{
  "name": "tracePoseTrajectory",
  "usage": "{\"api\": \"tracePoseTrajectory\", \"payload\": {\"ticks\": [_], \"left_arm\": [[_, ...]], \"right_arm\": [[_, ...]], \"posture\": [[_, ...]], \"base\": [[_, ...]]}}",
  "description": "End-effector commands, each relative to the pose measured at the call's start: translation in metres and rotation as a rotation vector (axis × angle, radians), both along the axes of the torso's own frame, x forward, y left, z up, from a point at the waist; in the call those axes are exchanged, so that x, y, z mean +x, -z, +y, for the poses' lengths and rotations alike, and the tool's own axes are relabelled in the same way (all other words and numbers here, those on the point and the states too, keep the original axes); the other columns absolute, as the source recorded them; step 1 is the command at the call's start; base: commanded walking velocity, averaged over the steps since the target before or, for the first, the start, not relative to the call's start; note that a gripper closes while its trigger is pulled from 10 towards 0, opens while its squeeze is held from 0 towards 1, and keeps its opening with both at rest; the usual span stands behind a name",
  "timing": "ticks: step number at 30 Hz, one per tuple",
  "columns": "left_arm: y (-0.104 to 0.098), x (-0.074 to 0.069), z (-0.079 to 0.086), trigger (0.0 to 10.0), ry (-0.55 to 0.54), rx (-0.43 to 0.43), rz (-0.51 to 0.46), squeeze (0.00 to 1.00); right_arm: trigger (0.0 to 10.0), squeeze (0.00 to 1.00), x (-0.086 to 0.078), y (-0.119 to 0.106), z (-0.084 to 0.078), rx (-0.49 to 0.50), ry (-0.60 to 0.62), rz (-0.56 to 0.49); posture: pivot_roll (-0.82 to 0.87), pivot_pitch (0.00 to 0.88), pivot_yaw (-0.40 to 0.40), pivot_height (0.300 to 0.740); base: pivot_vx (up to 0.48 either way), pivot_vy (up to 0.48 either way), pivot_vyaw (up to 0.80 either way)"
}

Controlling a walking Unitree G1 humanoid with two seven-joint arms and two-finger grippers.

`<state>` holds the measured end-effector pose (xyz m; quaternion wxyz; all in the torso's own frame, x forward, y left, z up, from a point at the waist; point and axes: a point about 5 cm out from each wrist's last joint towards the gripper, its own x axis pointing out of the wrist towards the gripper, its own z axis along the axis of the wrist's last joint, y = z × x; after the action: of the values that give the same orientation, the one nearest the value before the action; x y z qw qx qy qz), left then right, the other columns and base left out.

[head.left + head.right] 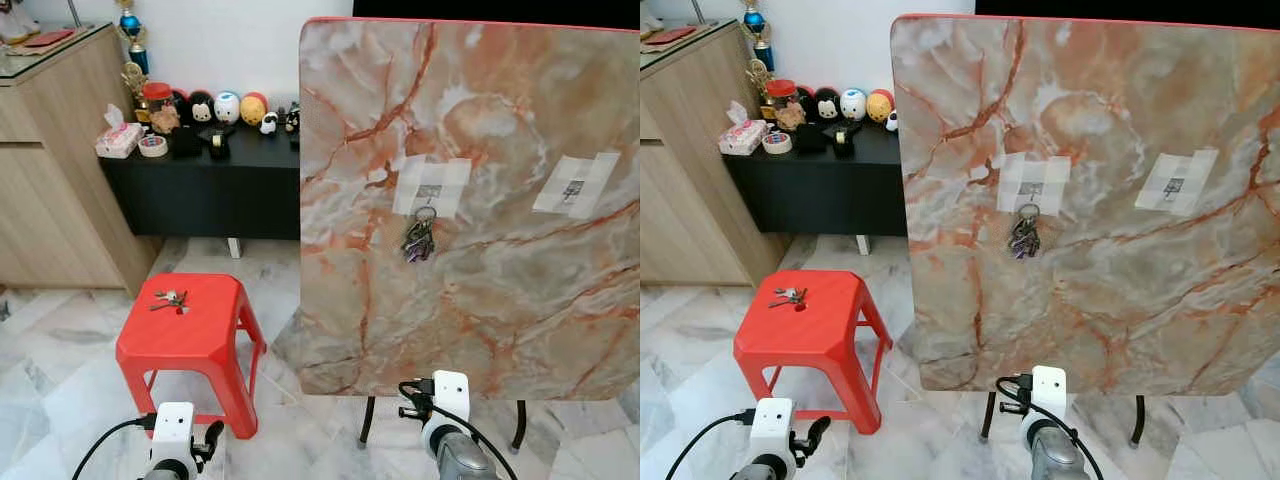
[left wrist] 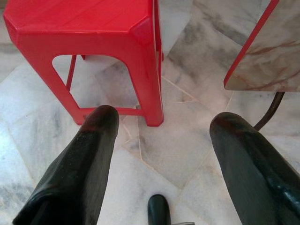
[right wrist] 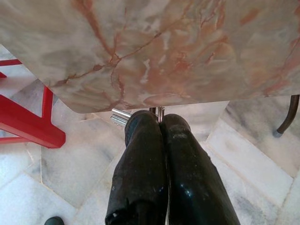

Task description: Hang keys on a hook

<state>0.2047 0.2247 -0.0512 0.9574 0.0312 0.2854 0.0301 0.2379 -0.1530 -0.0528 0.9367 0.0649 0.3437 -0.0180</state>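
Marble board [image 1: 500, 300]: one, a tabletop stood upright on dark legs, its lower edge above the floor.
Hooks: two, each on a patch of pale tape; one patch [image 1: 431, 186] near the board's middle, the other [image 1: 576, 184] towards its right edge.
Hung keys [image 1: 418, 238]: one bunch, hanging by its ring from the middle hook, flat against the board.
Right-hand hook: nothing hangs on it.
Red stool [image 1: 190, 335]: one, on the marble floor beside the board's lower left corner.
Loose keys [image 1: 169, 299]: one small bunch, lying on the stool's seat towards its back left corner.
Black sideboard [image 1: 200, 180]: one, against the wall, carrying a row of small figurines and a tissue box at its left end.
Left gripper [image 2: 161, 129]: low, pointing at the floor just before the stool's leg; fingers wide apart, holding nothing.
Right gripper [image 3: 157, 124]: low, beneath the board's lower edge; fingers pressed together, metal keys held between their tips.
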Motion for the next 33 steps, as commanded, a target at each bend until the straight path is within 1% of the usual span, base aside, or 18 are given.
{"api": "tracePoseTrajectory", "payload": {"ticks": [1, 4, 9, 22, 33], "left_arm": [[-0.001, 0.002, -0.001, 10.0, -0.003, -0.007, -0.012, 0.00], [-0.001, 0.002, -0.001, 10.0, -0.005, -0.007, -0.013, 0.00], [-0.001, 0.001, 0.000, 10.0, -0.010, -0.005, -0.013, 0.00], [-0.002, 0.002, 0.000, 10.0, -0.013, -0.003, -0.020, 0.00], [-0.007, 0.009, -0.001, 10.0, -0.009, -0.006, -0.047, 0.00]], "right_arm": [[10.0, 0.00, 0.006, -0.005, -0.002, 0.003, 0.006, -0.028], [10.0, 0.00, 0.009, -0.007, -0.001, 0.004, 0.003, -0.039], [10.0, 0.00, 0.021, -0.016, 0.002, 0.012, -0.004, -0.080], [10.0, 0.00, 0.029, -0.023, 0.006, 0.017, -0.009, -0.120], [10.0, 0.00, 0.043, -0.035, 0.007, 0.018, -0.023, -0.165]], "posture": [[0.03, 0.015, -0.060, 0.737], [0.03, 0.015, -0.060, 0.737], [0.03, 0.019, -0.060, 0.737], [0.04, 0.023, -0.062, 0.737], [0.04, 0.023, -0.064, 0.737]], "base": [[-0.259, 0.000, 0.00], [-0.262, 0.000, 0.00], [-0.247, 0.000, 0.00], [-0.252, 0.000, 0.00], [0.000, 0.000, 0.00]]}}
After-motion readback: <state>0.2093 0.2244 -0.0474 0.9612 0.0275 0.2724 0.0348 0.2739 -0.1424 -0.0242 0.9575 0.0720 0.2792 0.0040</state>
